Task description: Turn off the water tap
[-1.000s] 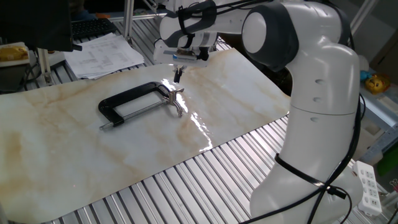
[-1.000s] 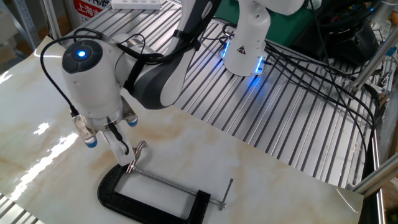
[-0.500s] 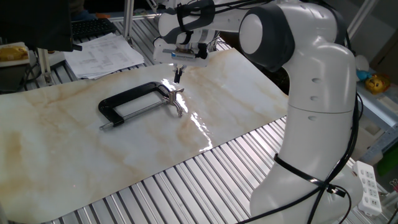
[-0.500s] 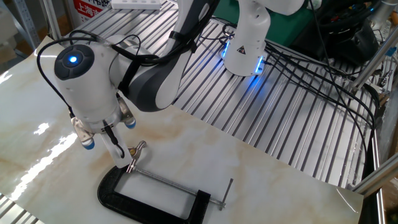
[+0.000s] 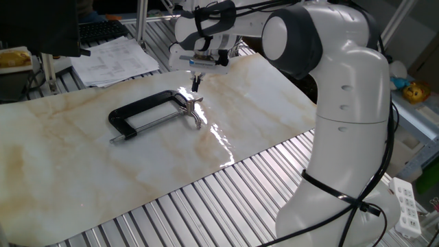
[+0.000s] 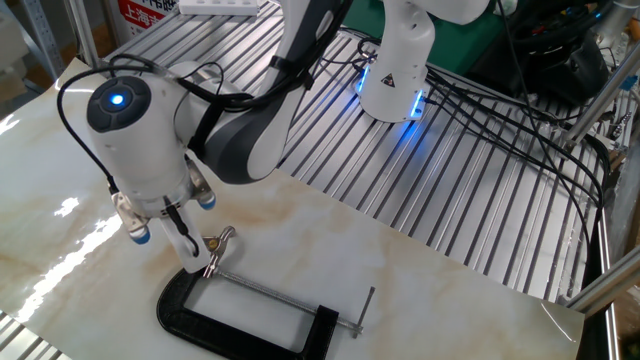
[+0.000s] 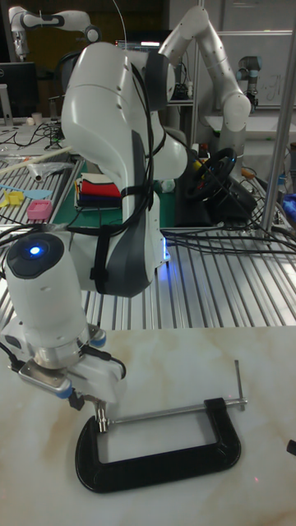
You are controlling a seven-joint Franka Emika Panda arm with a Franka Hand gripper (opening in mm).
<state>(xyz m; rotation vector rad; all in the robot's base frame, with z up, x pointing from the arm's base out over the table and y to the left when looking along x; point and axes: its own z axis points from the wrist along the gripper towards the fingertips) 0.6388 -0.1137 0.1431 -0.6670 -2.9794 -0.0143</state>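
Looking down over your marble-patterned tabletop [image 5: 82, 158], you've got the black C-clamp [image 5: 144, 110] lying flat around the middle, nearer the far edge in one fixed view. At its screw end sits the water tap [image 5: 194, 108], that small shiny pronged handle, resting on the tabletop. Your gripper [image 5: 197, 84] hangs just above it, fingers pointing down and drawn close together; they hang clear of the prongs and do not pinch one.

Handling-wise, expect stiff metal: hard, smooth, likely slippery under the pads, light in itself. The clamp is not fastened down as far as you can see, so it may swing when you twist. Catch a prong, or straddle the hub, low and square.

Watch out: in the tall fixed view the tap still shows just below the fingertips, but in the other fixed view the fingertips [image 6: 205, 262] overlap it.
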